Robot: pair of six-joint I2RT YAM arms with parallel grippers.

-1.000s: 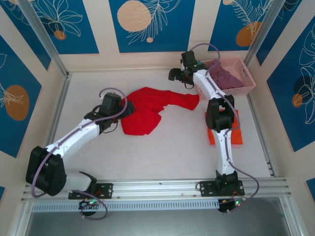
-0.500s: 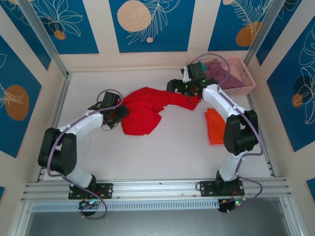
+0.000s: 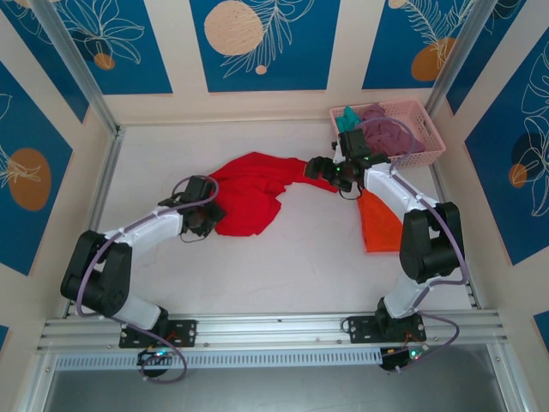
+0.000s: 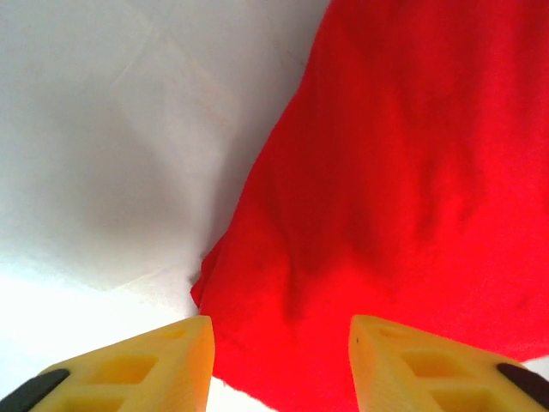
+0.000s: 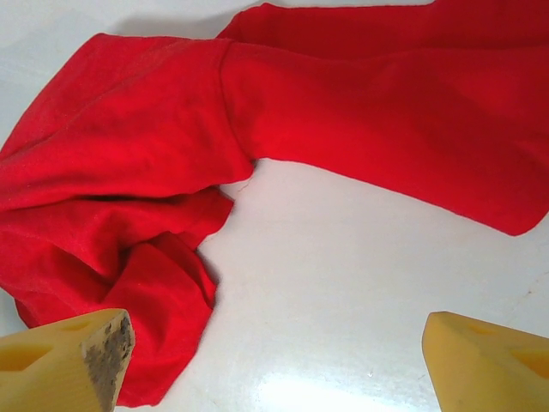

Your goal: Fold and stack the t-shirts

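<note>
Left tool (image 3: 204, 220) (image 4: 279, 365): down low at the near-left edge of the red t-shirt (image 3: 253, 193) (image 4: 412, 172). Jaws at a middling gap, one finger on each side of the hem corner. Cloth lies between them, but no pinch on it shows. Judgement: it is set there to take that corner, the handiest free edge on its side.

Right tool (image 3: 322, 167) (image 5: 274, 360): jaws wide, nothing in them. It hangs just over the long strip of the same shirt (image 5: 343, 103) that trails off to the right. In the wrist view, bare table lies between the fingers and the strip is just beyond. Judgement: it is lined up for the far end, so the two arms can stretch the cloth flat between them.

Red t-shirt: at the middle of the table (image 3: 300, 257), bunched on its left and drawn thin on its right. Not flat, not folded.

Orange t-shirt (image 3: 382, 225): right side of the table, a flat, folded-looking oblong, partly hidden by the right arm. Judgement: this is the start of the stack, parked close to the end of the red one.

Basket (image 3: 412, 160): pink lattice, far right corner. Inside it:
- a purple t-shirt (image 3: 383, 129), heaped
- a teal t-shirt (image 3: 347, 115), at the left end, poking above the rim

Judgement: both are waiting their turn.

Stage, by my reckoning: one folded, one being taken up, two to come.
</note>
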